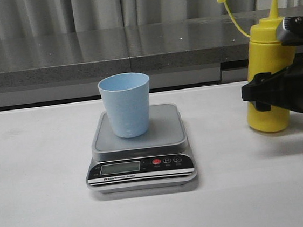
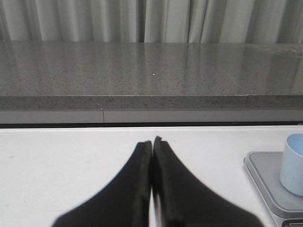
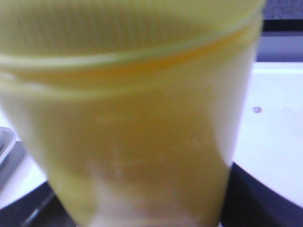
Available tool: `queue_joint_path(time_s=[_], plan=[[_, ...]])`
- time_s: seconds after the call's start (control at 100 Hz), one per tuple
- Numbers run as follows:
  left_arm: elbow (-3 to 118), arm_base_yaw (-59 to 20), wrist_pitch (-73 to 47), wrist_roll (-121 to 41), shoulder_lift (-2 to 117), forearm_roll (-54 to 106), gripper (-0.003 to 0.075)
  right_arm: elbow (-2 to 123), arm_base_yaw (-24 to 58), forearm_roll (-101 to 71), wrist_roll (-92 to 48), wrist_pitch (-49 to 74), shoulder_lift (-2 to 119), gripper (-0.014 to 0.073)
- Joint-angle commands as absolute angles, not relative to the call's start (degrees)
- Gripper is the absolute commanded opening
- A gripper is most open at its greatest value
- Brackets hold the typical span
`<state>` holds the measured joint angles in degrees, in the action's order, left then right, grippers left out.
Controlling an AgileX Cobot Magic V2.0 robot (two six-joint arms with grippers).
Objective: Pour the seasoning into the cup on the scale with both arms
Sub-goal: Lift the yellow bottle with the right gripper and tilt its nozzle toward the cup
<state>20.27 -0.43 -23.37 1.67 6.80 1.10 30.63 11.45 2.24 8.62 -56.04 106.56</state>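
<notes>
White table [image 1: 42, 211], grey counter [image 1: 53, 58], curtains [image 1: 49, 13], left gripper [image 2: 152, 142] closed, right gripper [image 1: 258, 94] clasping seasoning [image 1: 262, 53].

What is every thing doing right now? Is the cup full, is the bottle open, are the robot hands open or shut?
Cup: upright on the scale; inside not visible, so fill unknown.
Scale: flat on the table, display unreadable.
Bottle: upright on the table, cap off and dangling on its tether.
Left gripper: shut, holding nothing.
Right gripper: around the bottle's middle; cannot tell if it is squeezing.
</notes>
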Motion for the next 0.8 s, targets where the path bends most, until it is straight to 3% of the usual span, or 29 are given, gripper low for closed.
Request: queue_joint_path(time_s=[0.0, 0.33, 0.52, 0.79], plan=[[21.8, -0.3, -18.8, 2.2, 7.4, 1.4, -0.002, 32.9, 11.3, 4.5, 8.3, -54.4, 101.1, 0.0171], [21.8, -0.3, -18.8, 2.2, 7.4, 1.4, -0.002, 46.0, 15.2, 16.5, 8.3, -20.8, 91.5, 0.0167], [21.8, -0.3, -18.8, 2.2, 7.4, 1.4, -0.002, 56.3, 19.5, 21.0, 8.3, -1.6, 90.5, 0.0105], [21.8, -0.3, -18.8, 2.2, 7.4, 1.4, -0.002, 62.7, 23.7, 35.2, 8.3, 10.6, 90.5, 0.011]])
